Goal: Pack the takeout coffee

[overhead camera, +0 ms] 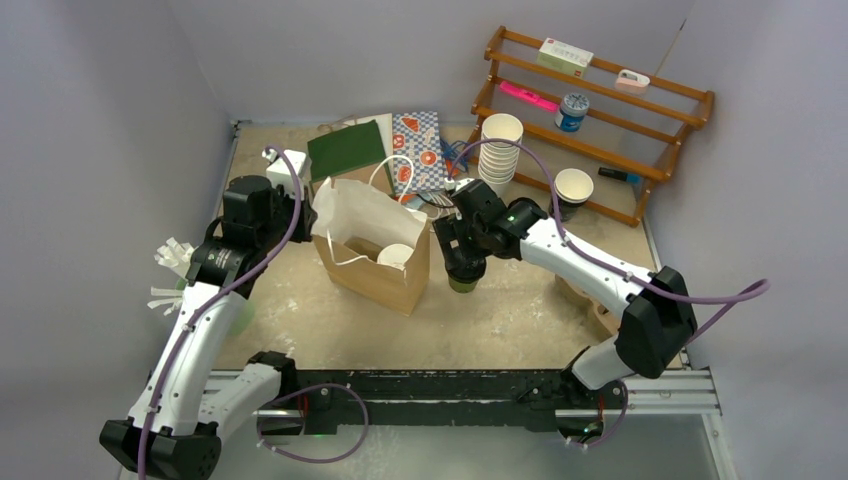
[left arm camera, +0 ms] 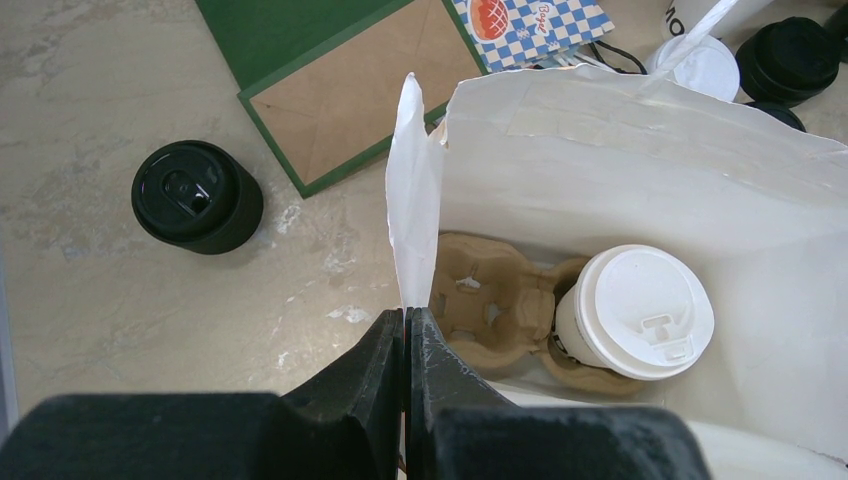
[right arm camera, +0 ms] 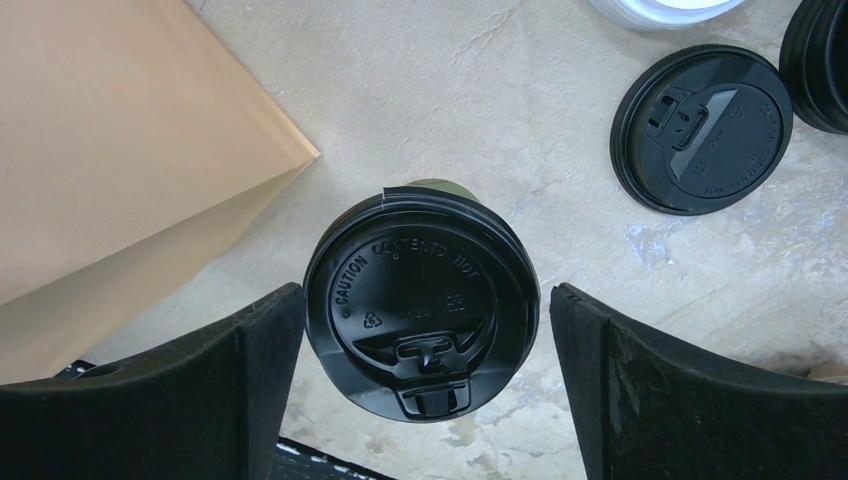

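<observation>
Currently pinches bag (left arm camera: 600,150) with left tool (left arm camera: 407,325), white-lidded cup (left arm camera: 640,310) in carrier (left arm camera: 490,300) inside; straddles black-lidded cup (right arm camera: 420,300) with wide right tool (right arm camera: 425,290).

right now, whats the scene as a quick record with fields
paper bag: open, upright on table
white-lid cup: inside bag, seated in cardboard carrier
black-lid cup: on table outside bag
left gripper: shut on bag's rim
right gripper: open, straddling black-lid cup, not gripping

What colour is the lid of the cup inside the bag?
White lid; clearest in the left wrist view.
</observation>
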### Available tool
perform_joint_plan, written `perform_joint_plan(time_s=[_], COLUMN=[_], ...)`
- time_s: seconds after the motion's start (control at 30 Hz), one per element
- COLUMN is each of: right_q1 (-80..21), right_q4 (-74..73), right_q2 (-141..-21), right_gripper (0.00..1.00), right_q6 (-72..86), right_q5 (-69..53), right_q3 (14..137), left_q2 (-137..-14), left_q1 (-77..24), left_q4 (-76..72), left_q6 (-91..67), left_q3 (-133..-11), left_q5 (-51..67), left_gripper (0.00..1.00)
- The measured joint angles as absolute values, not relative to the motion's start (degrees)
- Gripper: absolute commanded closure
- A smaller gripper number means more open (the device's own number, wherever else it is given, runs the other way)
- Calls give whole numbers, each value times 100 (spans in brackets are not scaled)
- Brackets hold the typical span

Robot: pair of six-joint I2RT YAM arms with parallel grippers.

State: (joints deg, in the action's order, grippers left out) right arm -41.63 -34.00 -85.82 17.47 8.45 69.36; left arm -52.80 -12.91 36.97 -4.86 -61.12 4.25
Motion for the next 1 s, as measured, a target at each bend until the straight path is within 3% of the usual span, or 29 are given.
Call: perform_joint_plan(time_s=[0.23, 0.7, 1.0], right_q1=[-4163, -4211, -4244], right_q4=[-3424, -3656, -3763], right_q2=[-8582, -8578, -8582], right_gripper=[11, 7, 18], right_q6=[1743, 1986, 2056], right_q5=[840, 838, 849], right_q3=[6917, 6908, 6914], left_q2=[-5277, -5277, -5280], left_q1=[-1291, -1291, -1291], left_q4=[3699, 3699, 3697], left_q6=[-486, -484, -480], left_q3=[-6110, -6110, -6110], left_q5=[425, 427, 427], left_gripper=[95, 95, 95])
